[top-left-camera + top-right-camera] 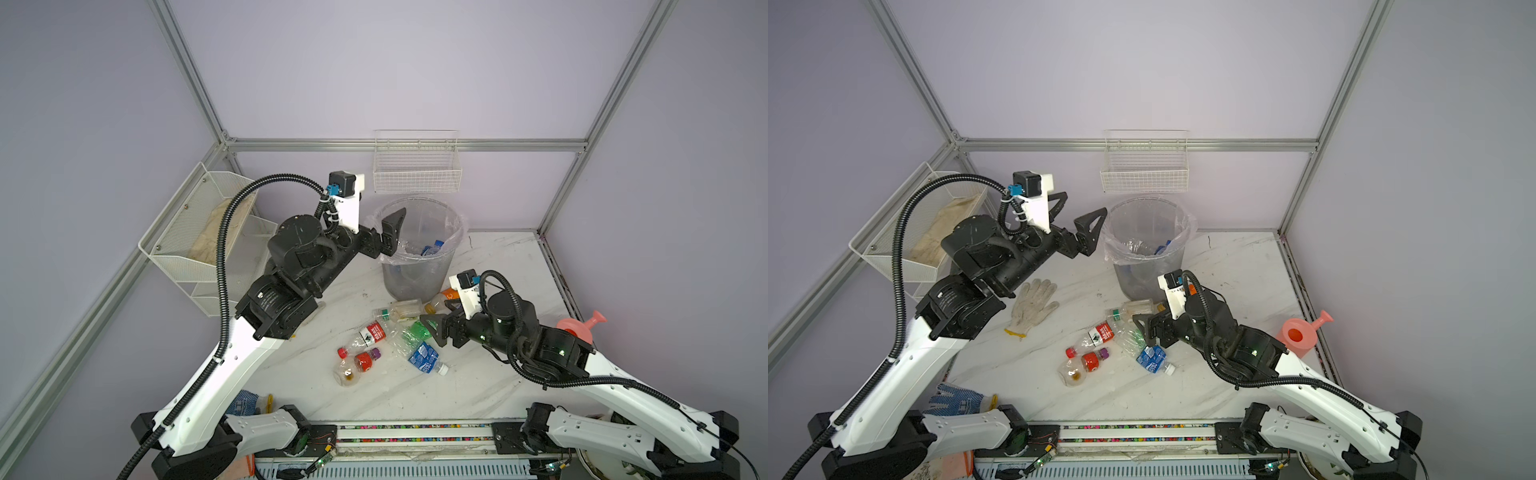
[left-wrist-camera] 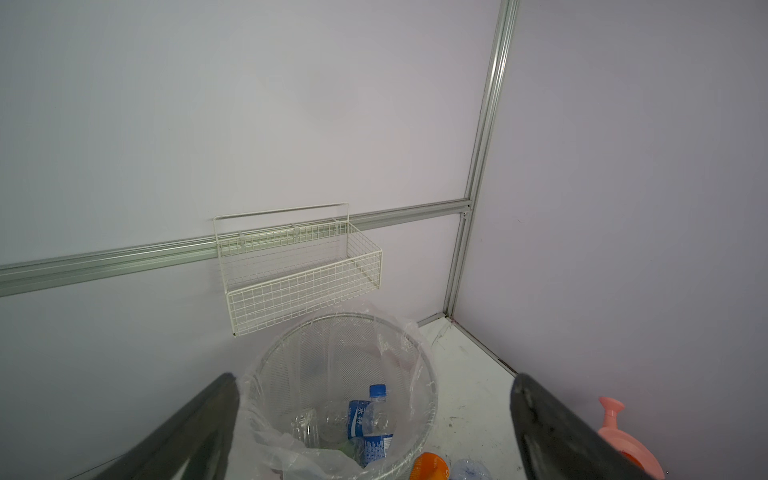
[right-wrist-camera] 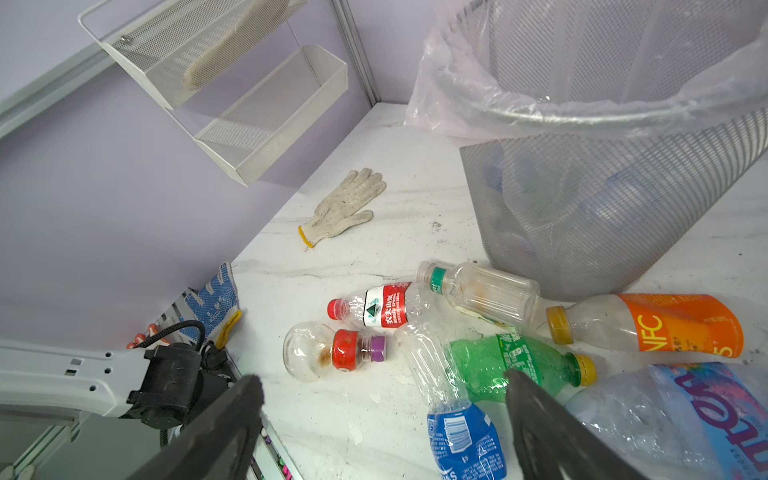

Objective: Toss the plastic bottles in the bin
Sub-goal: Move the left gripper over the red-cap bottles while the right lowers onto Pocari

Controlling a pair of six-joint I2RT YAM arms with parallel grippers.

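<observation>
1. At the left gripper (image 1: 1084, 202): spread wide, nothing held. In a top view, only one finger (image 1: 395, 220) showing, its partner hidden behind the white wrist mount.
2. At the right gripper (image 3: 381, 376): also wide apart and empty, with the finger roots cut off at the wrist view's edge.
3. Just right of the left gripper, mid-frame in both top views: the bin (image 1: 411, 278), upright. Inside, a blue-capped bottle (image 2: 370, 419) among clear ones blurred by the liner, number unclear.
4. Below the right gripper's open fingers, right of centre: the green bottle (image 3: 490, 370) and the blue-label bottle (image 3: 465, 440), crossed. No contact with the fingers.
5. Farther out, toward lower centre: the red-label bottle (image 3: 384, 305) and the round bottle (image 3: 316, 351).
6. At the bin's foot: the orange-label bottle (image 3: 665, 324), mostly hidden behind the right wrist in both top views.
7. Beside it: a crumpled bottle (image 3: 685, 415), cut off by the wrist view's border.
8. Left of the bottles: a white glove (image 1: 1034, 307).
</observation>
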